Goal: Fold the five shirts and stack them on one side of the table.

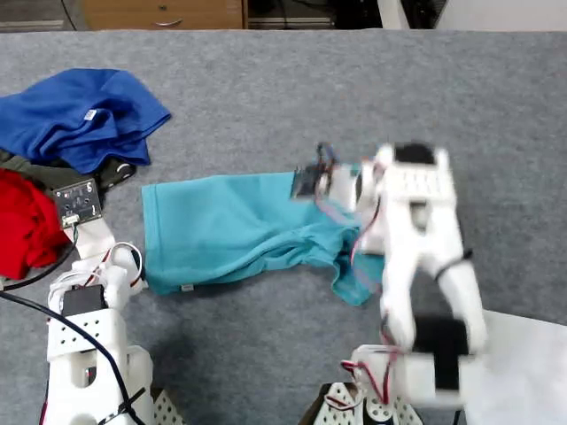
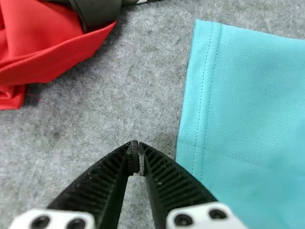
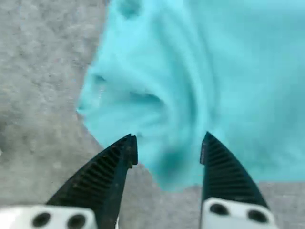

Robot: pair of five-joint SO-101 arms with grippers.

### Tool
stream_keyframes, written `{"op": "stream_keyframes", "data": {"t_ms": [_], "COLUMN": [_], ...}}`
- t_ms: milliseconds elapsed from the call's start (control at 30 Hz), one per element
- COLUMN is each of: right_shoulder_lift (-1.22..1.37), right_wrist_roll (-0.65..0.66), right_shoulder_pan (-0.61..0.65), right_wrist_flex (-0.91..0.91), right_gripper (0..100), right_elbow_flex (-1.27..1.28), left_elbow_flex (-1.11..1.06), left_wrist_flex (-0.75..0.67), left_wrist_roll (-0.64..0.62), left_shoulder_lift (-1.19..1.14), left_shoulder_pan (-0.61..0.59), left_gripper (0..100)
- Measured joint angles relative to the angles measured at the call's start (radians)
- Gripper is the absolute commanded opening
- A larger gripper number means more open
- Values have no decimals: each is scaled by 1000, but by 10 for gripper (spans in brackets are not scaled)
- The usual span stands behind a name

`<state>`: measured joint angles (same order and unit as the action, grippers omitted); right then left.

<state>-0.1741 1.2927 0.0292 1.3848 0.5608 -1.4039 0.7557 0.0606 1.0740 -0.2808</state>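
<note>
On the tabletop (image 1: 266, 88) the teal shirt (image 1: 221, 230) lies central, bunched at its 3 o'clock end under the part-open right pincer (image 3: 169, 143), while the left pincer (image 2: 138, 149) sits closed and empty off the 9 o'clock hem, so a pull may drag the unpinned cloth askew.

left claw (image 2: 135, 149) closed, right claw (image 3: 169, 139) spread

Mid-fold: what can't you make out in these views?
Dark shirt: high view, mostly under the blue shirt.
Red shirt: high view, cut off by the edge.
Teal shirt: high view, one end covered by the blurred right arm.
Right gripper: right wrist view blurred, contact with the cloth unclear.
</note>
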Motion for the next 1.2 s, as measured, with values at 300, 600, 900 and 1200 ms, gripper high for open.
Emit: {"op": "stream_keyframes", "data": {"t_ms": [300,600,900,1200], "right_shoulder_lift": [-183,-58,-236,-77], "right_wrist_roll": [-8,3,25,-118], "right_shoulder_pan": [-31,-98,-176,-192], "right_wrist_flex": [-167,-319,-152,-68], "right_gripper": [235,235,237,238], "right_elbow_flex": [364,382,321,-150], "left_elbow_flex": [15,247,270,707], "left_wrist_flex": [57,160,-51,26], "left_wrist_roll": [0,-55,-155,-175], "left_shoulder_lift": [8,8,-172,-760], "left_shoulder_pan": [32,229,302,117], "left_gripper": [21,21,34,153]}}
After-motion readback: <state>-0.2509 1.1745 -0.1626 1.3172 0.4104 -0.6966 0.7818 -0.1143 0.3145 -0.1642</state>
